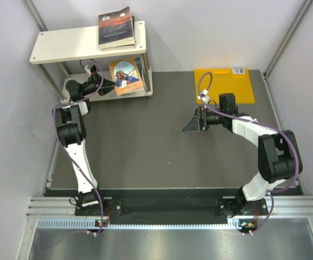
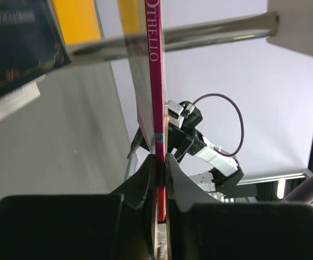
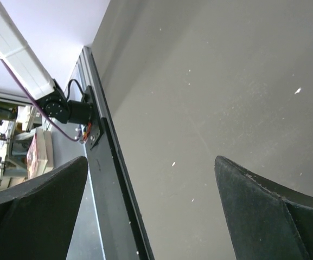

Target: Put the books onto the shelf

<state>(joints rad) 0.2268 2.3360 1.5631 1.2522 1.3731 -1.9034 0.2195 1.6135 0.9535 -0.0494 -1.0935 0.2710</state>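
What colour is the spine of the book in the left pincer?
The spine is magenta-pink with pale lettering; the left wrist view shows it best.

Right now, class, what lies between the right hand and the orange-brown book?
Top view: bare tabletop, then the shelf's lower board edge before the orange-brown book.
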